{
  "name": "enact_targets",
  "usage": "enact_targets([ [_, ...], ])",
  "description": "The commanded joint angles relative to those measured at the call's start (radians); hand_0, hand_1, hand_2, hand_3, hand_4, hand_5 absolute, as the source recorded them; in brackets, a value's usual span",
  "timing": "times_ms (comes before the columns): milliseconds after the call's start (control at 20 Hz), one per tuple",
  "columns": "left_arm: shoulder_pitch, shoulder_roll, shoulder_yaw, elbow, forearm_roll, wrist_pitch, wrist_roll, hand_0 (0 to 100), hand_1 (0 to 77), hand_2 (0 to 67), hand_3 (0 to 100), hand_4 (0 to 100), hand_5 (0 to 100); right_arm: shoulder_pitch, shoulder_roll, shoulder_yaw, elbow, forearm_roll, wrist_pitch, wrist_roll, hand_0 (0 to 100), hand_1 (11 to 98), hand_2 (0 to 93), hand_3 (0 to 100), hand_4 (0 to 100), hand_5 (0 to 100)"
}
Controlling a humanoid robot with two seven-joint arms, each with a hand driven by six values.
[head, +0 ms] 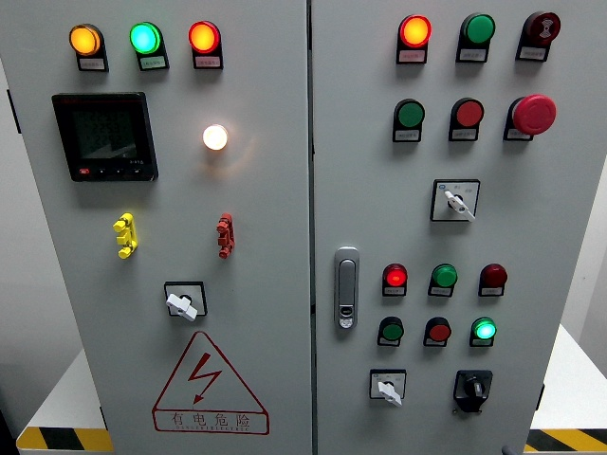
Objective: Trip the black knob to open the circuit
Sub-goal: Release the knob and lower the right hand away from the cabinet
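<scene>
Knob duty sits at the lower right of the frame: a black rotary selector on a square black plate, the only dark-handled switch on the right-hand door of the grey cabinet. Just to its left is a white-handled selector on a pale plate, easy to confuse by position but not by colour. Above the two sit rows of small pilot lamps, one green one lit directly above the black knob.

Neither robot hand shows anywhere in the picture, so whether the fingers are spread or curled cannot be told.

Judging by its look, the knob is hard moulded plastic, rigid, bolted to the sheet-metal door, and will not shift or flex; only its handle should turn about its centre. Such switches usually resist and then snap over a detent, so a firm twist is likelier to work than a light brush. The surface looks smooth and somewhat glossy, so fingertips could slip. The best hold appears to be a pinch across the raised bar of the handle, thumb on one flank and fingers on the other, turning the wrist. Its exact pointer angle is too small to read.
</scene>
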Motion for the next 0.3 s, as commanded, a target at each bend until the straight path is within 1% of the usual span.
enact_targets([
  [0, 0.0, 0.0, 0.0, 0.0, 0.0, 0.0, 0.0, 0, 0.0, 19.5, 26, 10, 9, -0.005, -0.0005, 0.002, -0.002, 0.0, 0.0, 0.001, 100, 44.0, 2.9, 23, 14, 28],
  [50, -0.002, 0.0, 0.0, 0.0, 0.0, 0.0, 0.0, 0, 0.0, 19.5, 26, 10, 9, -0.005, -0.0005, 0.003, -0.002, 0.0, 0.0, 0.001, 100, 44.0, 2.9, 23, 14, 27],
  [150, 0.0, 0.0, 0.0, 0.0, 0.0, 0.0, 0.0, 0, 0.0, 19.4, 26, 10, 9, -0.004, -0.0005, 0.006, 0.0, 0.0, 0.0, 0.012, 100, 44.1, 2.9, 23, 14, 27],
  [250, -0.002, 0.0, 0.0, 0.0, 0.0, 0.0, 0.0, 0, 0.0, 19.4, 26, 10, 9, -0.004, -0.0005, 0.006, 0.001, 0.0, 0.0, 0.012, 100, 44.1, 2.9, 23, 14, 27],
])
